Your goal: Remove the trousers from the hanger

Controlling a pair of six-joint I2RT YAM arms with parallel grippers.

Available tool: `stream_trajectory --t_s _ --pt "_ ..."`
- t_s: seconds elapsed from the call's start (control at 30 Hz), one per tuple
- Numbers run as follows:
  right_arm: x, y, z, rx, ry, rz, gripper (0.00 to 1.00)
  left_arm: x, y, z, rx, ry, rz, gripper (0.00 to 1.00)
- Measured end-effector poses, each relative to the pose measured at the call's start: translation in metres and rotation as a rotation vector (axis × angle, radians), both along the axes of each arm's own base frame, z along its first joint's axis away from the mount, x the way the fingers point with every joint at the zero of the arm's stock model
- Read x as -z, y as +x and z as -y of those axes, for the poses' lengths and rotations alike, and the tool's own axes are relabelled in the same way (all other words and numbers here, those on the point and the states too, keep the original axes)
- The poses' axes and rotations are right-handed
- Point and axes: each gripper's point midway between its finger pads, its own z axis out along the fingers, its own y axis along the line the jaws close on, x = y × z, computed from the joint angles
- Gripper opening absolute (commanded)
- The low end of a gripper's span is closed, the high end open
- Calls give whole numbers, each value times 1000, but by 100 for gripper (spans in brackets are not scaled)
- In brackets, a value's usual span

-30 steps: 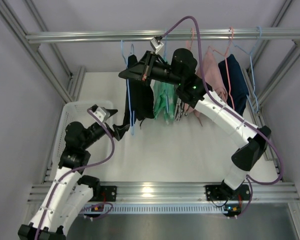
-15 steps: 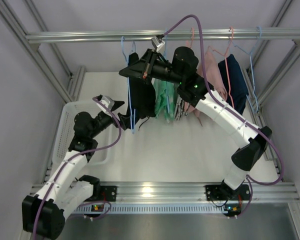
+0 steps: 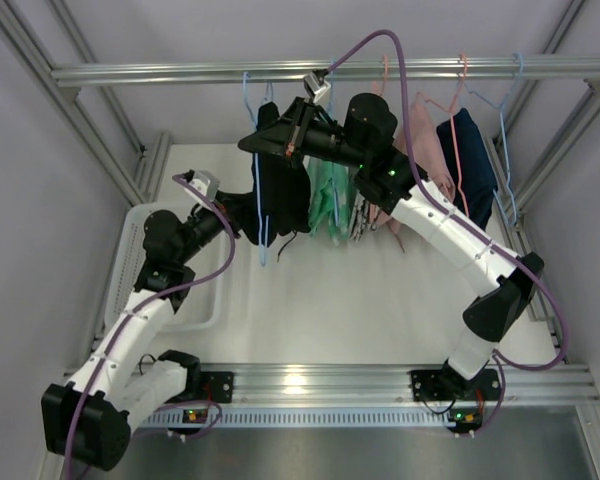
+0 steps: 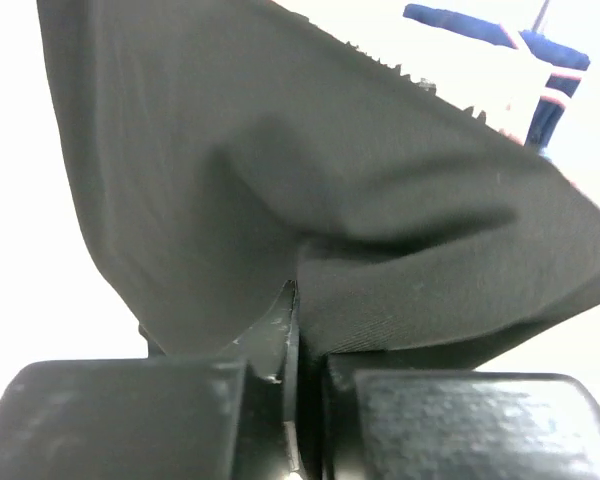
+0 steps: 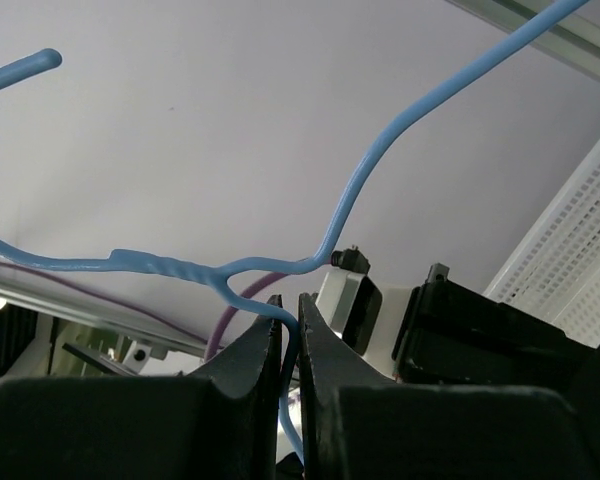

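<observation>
Black trousers [image 3: 283, 195] hang on a light blue wire hanger [image 3: 263, 228] near the left end of the rail. My right gripper [image 3: 252, 143] is at the top of that hanger, shut on its blue wire [image 5: 380, 150], which runs down between the fingertips [image 5: 290, 312]. My left gripper [image 3: 242, 222] is at the trousers' lower left edge. In the left wrist view the jaws [image 4: 298, 312] are shut on a fold of the black trousers [image 4: 330, 180]; the cloth fills most of that view.
A white mesh basket [image 3: 138, 245] sits on the floor at the left, also seen as a basket [image 5: 580, 250] in the right wrist view. Green [image 3: 330, 200], pink [image 3: 427, 150] and navy [image 3: 470, 165] garments hang further right on the rail [image 3: 180, 72].
My left arm reached up and right from beside the basket to the trousers, and its jaws went from open to shut on the cloth. The right gripper has stayed on the hanger.
</observation>
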Motion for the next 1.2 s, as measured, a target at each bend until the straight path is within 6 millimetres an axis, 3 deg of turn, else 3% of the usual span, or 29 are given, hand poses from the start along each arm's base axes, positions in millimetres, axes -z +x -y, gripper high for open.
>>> stream_trajectory --t_s 0.3,0.6,0.77,0.97,1.2 --pt "4 0 1 5 -8 35 0 -49 8 -14 -108 -63 -25 0" --pt "44 -5 16 16 -84 56 0 -145 -4 -35 -207 -147 51 0" --pt "57 -3 17 19 -111 78 0 -196 -19 -41 -209 -191 116 0" --pt "69 -1 16 21 -134 91 0 -247 -30 -43 -196 -223 184 0" --pt "76 1 15 27 -145 105 0 -291 -42 -52 -225 -240 269 0"
